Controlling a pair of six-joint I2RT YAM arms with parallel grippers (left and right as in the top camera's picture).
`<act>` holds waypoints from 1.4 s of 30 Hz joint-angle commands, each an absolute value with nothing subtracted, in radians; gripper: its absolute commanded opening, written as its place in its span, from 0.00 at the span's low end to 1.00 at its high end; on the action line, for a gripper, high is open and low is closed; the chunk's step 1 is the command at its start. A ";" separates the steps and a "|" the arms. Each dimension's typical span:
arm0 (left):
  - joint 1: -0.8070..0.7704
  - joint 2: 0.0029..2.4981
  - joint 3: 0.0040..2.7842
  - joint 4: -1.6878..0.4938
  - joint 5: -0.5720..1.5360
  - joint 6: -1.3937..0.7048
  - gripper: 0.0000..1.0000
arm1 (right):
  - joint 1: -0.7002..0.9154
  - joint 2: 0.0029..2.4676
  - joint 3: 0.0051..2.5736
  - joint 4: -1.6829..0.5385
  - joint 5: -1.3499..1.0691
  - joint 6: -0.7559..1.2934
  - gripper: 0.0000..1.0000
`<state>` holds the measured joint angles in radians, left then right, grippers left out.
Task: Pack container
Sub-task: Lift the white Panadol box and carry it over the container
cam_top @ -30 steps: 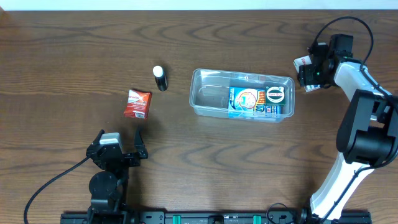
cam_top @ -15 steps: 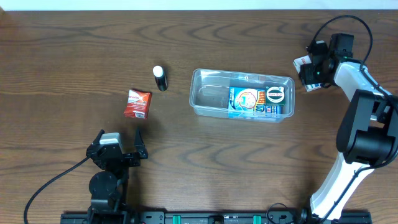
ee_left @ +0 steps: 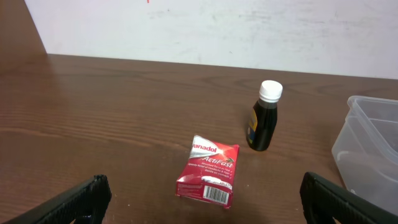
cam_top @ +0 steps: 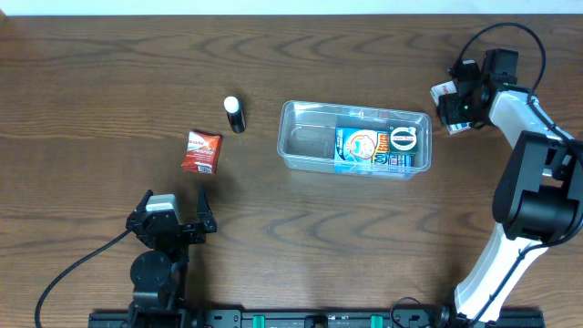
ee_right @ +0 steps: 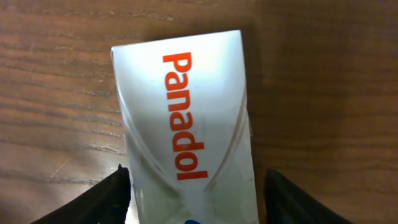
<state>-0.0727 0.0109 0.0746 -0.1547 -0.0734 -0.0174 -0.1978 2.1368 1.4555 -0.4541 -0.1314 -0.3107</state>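
Container (cam_top: 304, 141): clear plastic tub, right of centre on the wooden table (cam_top: 91, 73); long side runs left to right; its left corner shows at the right edge of the left wrist view
Contents: blue printed packet (cam_top: 357, 148) lying flat in the middle and right part, a round dark-rimmed item (cam_top: 404, 139) on its right end; left part of the tub bare
Left of container: small dark bottle with white cap (ee_left: 264, 117), upright, near the tub; red Panadol ActiFast packet (ee_left: 208, 180) flat on the wood, nearer the left arm than the bottle, apart from it
Left gripper (cam_top: 173, 211): near table edge, raised, jaws spread wide, nothing between them; faces the red packet and bottle, well short of both
Right gripper (cam_top: 449, 107): just off the tub's right end, pointing down at the table
White Panadol box (ee_right: 180, 106): flat on the wood, outside the tub
Right fingers (ee_right: 99, 199): parted, one on each side of the box's near end; dark gap shows on one side, so not pinching
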 commanded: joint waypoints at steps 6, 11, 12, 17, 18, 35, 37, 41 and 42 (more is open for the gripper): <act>-0.067 0.007 0.068 -0.179 -0.060 0.000 0.98 | -0.195 2.165 1.456 -0.456 -0.139 -0.369 0.65; -0.067 0.007 0.068 -0.179 -0.060 0.000 0.98 | -0.195 2.169 1.456 -0.451 -0.139 -0.375 0.54; -0.067 0.007 0.068 -0.179 -0.060 0.000 0.98 | -0.195 2.169 1.456 -0.451 -0.139 -0.375 0.53; -0.067 0.007 0.068 -0.179 -0.060 0.000 0.98 | -0.195 2.165 1.459 -0.452 -0.139 -0.375 0.52; -0.067 0.007 0.068 -0.179 -0.060 0.000 0.98 | -0.195 2.160 1.460 -0.453 -0.139 -0.375 0.52; -0.067 0.007 0.068 -0.179 -0.060 0.000 0.98 | -0.175 1.729 1.525 -0.685 -0.197 -0.381 0.43; -0.067 0.007 0.068 -0.179 -0.060 0.000 0.98 | -0.157 1.678 1.525 -0.725 -0.249 -0.404 0.43; -0.067 0.007 0.068 -0.179 -0.060 0.000 0.98 | -0.088 1.584 1.525 -0.822 -0.326 -0.458 0.41; -0.067 0.007 0.068 -0.179 -0.060 0.000 0.98 | -0.062 1.568 1.525 -0.847 -0.326 -0.476 0.41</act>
<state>-0.0727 0.0109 0.0746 -0.1547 -0.0734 -0.0174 -0.1200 1.6100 1.5192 -0.8165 -0.2501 -0.4149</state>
